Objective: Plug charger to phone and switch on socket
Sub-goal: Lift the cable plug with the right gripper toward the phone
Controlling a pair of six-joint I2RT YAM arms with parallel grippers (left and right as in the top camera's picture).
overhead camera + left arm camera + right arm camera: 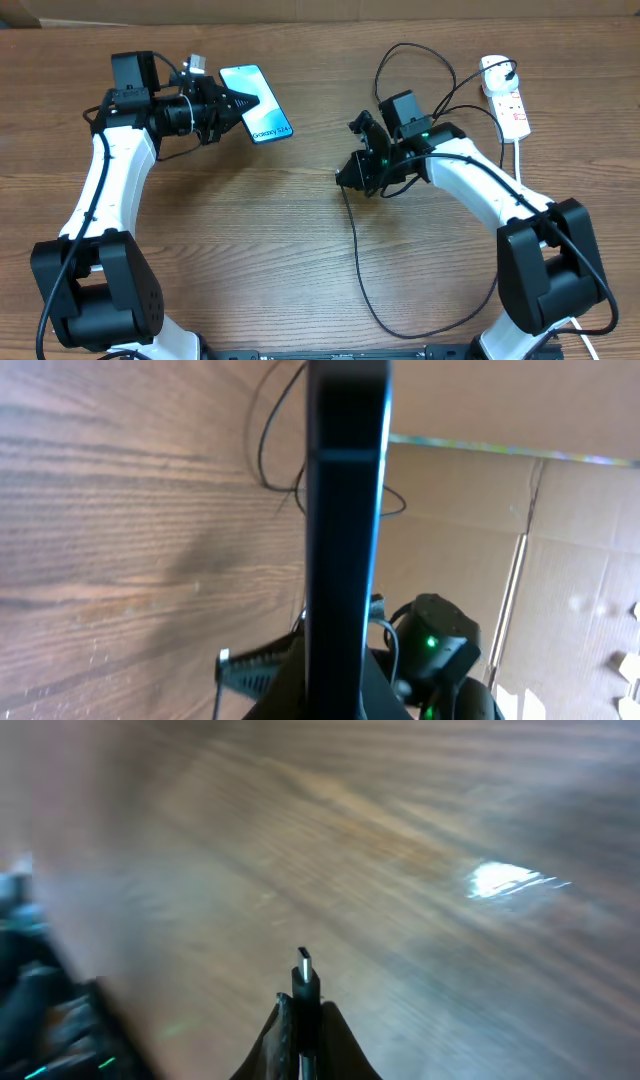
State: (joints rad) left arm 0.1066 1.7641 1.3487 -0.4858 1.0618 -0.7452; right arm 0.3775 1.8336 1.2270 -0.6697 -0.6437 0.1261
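Upper left: left gripper (232,103) clamped on the phone (258,116); centre frame: right gripper (345,176) pinched tight on the charger (304,972) plug tip.

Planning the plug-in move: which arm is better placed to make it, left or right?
Right. The right gripper is shut on the charger, plug tip sticking out ahead. The left gripper is shut on the phone, so it probably just steadies that.

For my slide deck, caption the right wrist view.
Right tool shut on the charger, plug tip forward, over the wooden table.
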